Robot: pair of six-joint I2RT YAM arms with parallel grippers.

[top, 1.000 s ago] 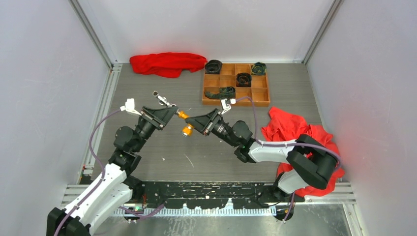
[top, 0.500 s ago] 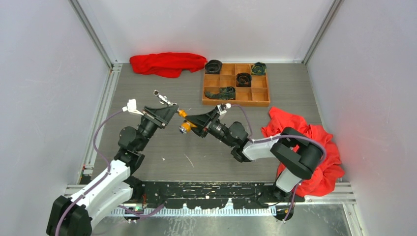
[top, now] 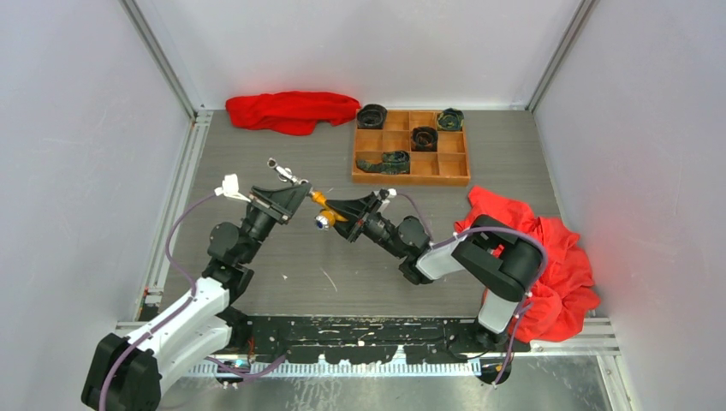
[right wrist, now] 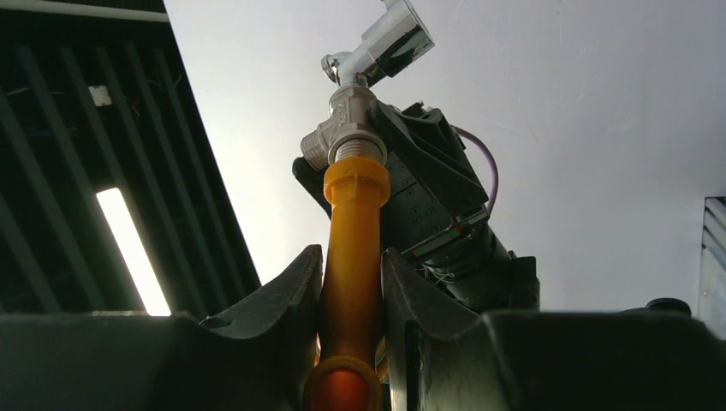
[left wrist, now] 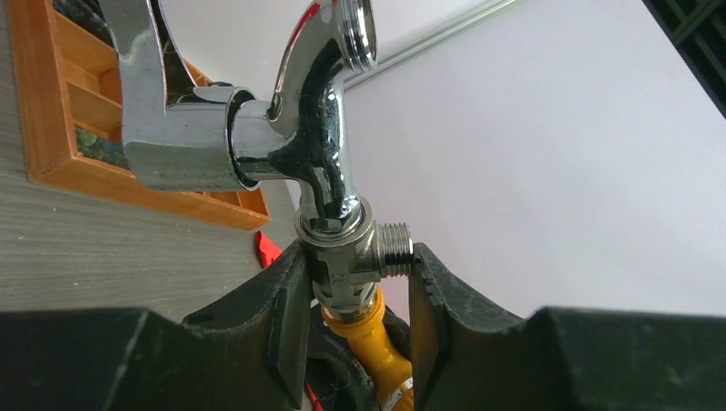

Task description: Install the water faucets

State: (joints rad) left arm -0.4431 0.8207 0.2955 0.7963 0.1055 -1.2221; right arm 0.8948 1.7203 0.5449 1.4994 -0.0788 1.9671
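Here we count two: silver faucet clamped in left gripper, orange faucet in right gripper; only wrist views show threads.

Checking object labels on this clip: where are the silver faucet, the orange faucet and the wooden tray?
silver faucet (left wrist: 321,145): left wrist view, its curved chrome body.
orange faucet (right wrist: 353,248): right wrist view, its straight stem.
wooden tray (top: 428,180): top view, its near rim.

Silver faucet in left gripper
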